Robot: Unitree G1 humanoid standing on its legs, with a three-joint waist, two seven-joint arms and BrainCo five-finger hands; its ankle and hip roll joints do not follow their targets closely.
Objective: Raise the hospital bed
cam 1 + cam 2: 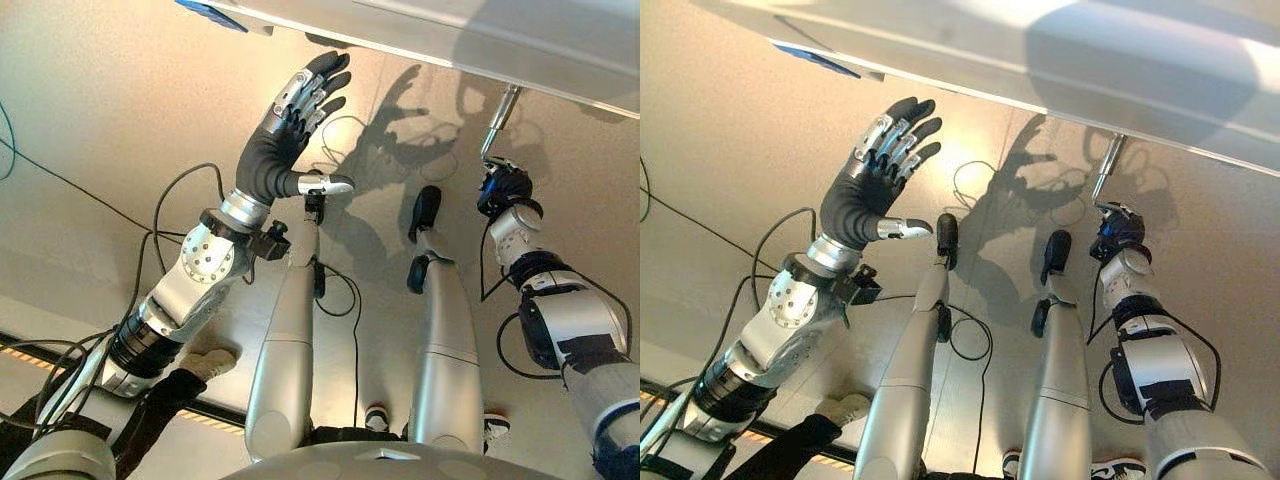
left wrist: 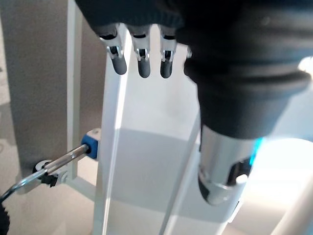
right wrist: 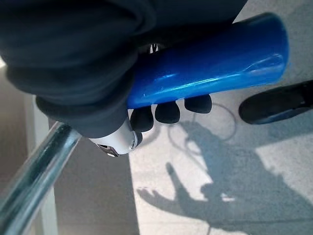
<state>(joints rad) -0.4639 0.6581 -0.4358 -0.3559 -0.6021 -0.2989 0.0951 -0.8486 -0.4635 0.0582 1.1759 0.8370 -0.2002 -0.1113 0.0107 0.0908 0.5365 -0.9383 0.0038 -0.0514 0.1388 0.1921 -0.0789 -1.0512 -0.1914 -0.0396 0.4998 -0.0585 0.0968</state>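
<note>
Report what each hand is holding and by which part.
The right hand is curled around the blue handle of the bed's metal crank, gripping the grip itself. The left hand is open in the air, holding nothing.

Left robot hand [image 1: 290, 125] raised, fingers spread; right robot hand [image 1: 503, 188] clenched.

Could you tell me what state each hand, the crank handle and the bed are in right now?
Left hand: open, fingers spread, raised near the bed's edge, holding nothing.
Right hand: shut on the blue crank handle.
Blue crank handle: gripped, joined to a metal crank rod that runs up under the bed.
Hospital bed: white frame edge in front; its height cannot be told.
</note>
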